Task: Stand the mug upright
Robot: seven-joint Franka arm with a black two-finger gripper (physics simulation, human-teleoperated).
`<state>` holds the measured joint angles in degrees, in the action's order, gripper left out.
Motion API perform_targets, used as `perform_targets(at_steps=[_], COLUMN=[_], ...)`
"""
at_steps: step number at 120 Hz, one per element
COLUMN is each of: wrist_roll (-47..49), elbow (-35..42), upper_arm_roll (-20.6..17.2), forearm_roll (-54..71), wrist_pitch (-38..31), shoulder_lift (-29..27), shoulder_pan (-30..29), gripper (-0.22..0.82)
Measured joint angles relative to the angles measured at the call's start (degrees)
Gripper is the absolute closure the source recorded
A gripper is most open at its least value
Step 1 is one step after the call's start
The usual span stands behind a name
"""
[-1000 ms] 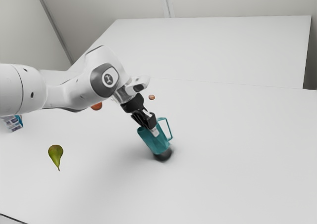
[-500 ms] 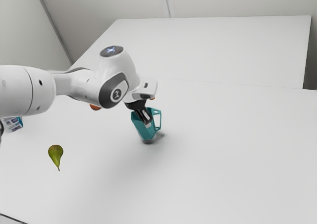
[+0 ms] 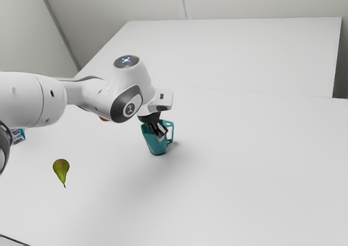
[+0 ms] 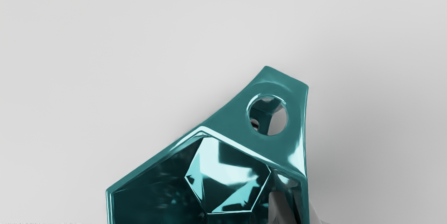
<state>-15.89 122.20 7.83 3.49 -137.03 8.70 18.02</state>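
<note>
A green pear (image 3: 61,170) lies on the white bench (image 3: 250,164), well apart from the mug and toward the exterior view's left. Farther that way, a small blue-and-white boxy thing (image 3: 18,135) sits partly covered by the arm (image 3: 81,96). A reddish-orange thing (image 3: 103,118) peeks out from behind the arm, too hidden for me to tell what it is. Among all these, the arm itself stands most in the way of the view. The teal mug (image 3: 154,141) is right at the pincer (image 3: 162,130), under the hand, its mouth up and its body close to upright, with the handle (image 3: 171,131) toward the exterior view's right. Whether its base rests flat on the bench, I cannot tell. The pincer pinches the mug's wall beside the handle: in the wrist view one finger (image 4: 280,208) reaches down inside the mouth, and a pale bit of the other shows just outside the same wall. The arm comes in from the exterior view's left, bends down at the wrist, and the hand (image 3: 155,103) slants down toward the exterior view's right, with the fingertips over the rim.
</note>
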Motion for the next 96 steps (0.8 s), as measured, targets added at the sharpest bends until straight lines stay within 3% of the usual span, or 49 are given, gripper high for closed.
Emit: perform_targets(at_steps=[9,28,44,69,82,96], wrist_roll=[0.7,1.8,2.7,3.4,3.2,2.4], elbow=[0.0,0.0,-0.1,-9.6,-17.5,-25.1], upper_arm_roll=[0.0,0.0,0.0,-0.8,-8.0,-8.8], forearm_roll=[-0.2,-0.7,-0.7,-0.5,-0.5,-0.9], wrist_pitch=[-0.1,0.2,0.8,8.6,16.0,23.9], shoulder_lift=[0.2,-0.9,-3.3,-3.4,-3.3,-3.8], shoulder_pan=[0.0,0.0,0.0,-1.0,-9.3,-12.5], gripper=[0.73,0.38,0.20,0.08,0.05,0.03])
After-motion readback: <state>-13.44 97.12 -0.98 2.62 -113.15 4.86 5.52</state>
